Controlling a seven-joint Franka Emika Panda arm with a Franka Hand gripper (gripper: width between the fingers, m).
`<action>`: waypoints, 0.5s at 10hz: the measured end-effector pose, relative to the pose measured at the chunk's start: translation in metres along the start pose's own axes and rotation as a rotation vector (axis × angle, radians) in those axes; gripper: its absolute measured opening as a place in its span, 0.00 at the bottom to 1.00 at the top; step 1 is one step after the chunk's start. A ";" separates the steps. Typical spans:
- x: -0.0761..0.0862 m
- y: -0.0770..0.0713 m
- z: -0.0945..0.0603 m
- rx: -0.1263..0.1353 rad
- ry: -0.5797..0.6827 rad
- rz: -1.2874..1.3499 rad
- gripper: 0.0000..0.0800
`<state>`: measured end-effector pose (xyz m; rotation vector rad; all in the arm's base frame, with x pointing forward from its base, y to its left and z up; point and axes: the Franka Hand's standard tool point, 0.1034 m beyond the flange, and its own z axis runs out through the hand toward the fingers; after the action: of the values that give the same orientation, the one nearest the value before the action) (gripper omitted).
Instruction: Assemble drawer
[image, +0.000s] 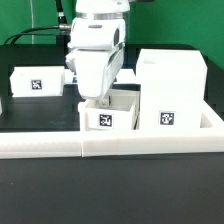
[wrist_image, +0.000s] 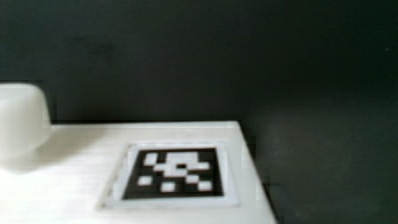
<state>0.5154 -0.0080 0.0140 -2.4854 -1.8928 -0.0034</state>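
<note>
We see the pincer (image: 99, 100) down at the middle tray (image: 112, 118), which sits on the bench (image: 110, 190) just beside the large housing (image: 172, 92). A second tray (image: 36, 82) stands well apart at the exterior view's left. We cannot tell whether the pincer grips anything.

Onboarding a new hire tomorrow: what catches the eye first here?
The white arm dominates the centre, its gripper low over a small open-top tray by the border rail. The large boxy housing stands at that tray's side toward the exterior view's right; a second tray sits apart at that view's left. The wrist view shows a blurred black-and-white tag close up.
</note>
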 end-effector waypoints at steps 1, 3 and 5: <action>0.004 0.001 -0.002 -0.001 -0.001 0.001 0.06; 0.006 0.000 -0.002 -0.002 -0.005 -0.013 0.06; 0.005 0.000 -0.001 0.000 -0.005 -0.012 0.06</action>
<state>0.5163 -0.0030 0.0154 -2.4762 -1.9100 0.0024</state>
